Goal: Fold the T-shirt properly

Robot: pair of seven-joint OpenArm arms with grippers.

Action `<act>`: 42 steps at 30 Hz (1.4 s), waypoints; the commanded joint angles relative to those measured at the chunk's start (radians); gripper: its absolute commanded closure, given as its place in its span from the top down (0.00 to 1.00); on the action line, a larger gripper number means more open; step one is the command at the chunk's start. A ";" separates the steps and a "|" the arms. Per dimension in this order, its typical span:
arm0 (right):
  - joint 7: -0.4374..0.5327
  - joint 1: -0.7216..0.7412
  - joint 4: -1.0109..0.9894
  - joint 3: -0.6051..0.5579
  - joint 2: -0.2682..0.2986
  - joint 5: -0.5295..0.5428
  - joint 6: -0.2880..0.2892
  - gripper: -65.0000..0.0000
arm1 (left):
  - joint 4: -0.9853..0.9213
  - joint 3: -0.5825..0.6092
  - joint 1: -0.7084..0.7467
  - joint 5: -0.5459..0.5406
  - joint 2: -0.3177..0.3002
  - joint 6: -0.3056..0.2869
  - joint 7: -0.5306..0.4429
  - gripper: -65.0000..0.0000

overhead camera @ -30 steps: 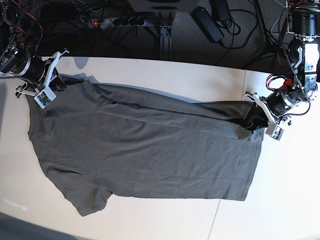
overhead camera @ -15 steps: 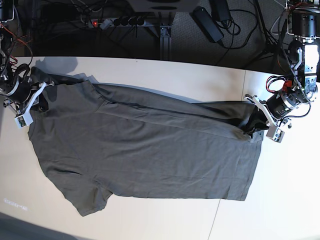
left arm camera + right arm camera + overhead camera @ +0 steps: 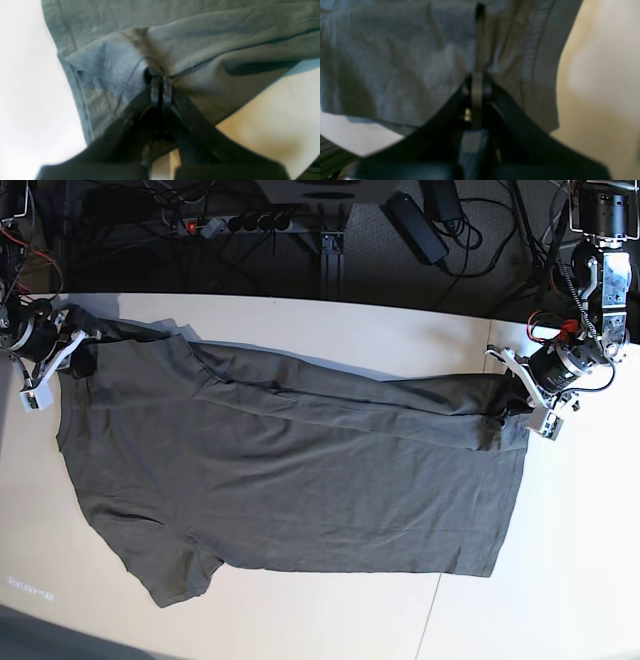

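Spread across most of the tabletop (image 3: 330, 315): the T-shirt (image 3: 290, 480), dark olive-grey, mostly flat, with long soft creases along its far side. Far long edge lifted slightly and stretched between the two arms, near the far edge of the tabletop. One short sleeve lying flat toward the near-left corner; hem running along the right side, well short of the right edge.

At the far-right part of the tabletop, the left pincer (image 3: 520, 402), closed narrow on a bunched fold of the T-shirt at the hem corner. In the left wrist view, black fingertips (image 3: 155, 87) pressed together with cloth gathered between them, and wrinkles spreading out from that spot.

At the far-left corner, the right pincer (image 3: 72, 352), also closed tight on the T-shirt, at the shoulder end. In the right wrist view, blurred, but jaws together with a thin ridge of cloth standing up from between them.

Behind the tabletop, dark cables (image 3: 440, 240) and a power strip (image 3: 240, 223).
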 commanded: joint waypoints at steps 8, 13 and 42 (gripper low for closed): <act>-0.058 -0.172 0.099 0.017 0.014 -0.023 0.027 0.00 | 0.068 -0.002 0.116 0.033 -0.013 -0.012 0.021 0.00; -0.080 -0.204 0.140 0.088 0.014 -0.029 0.027 0.00 | 0.171 -0.005 0.177 0.071 -0.014 -0.012 0.022 0.00; -0.095 -0.170 0.142 0.150 0.070 -0.029 0.027 0.00 | 0.464 -0.329 0.164 -0.256 -0.059 -0.012 0.123 0.42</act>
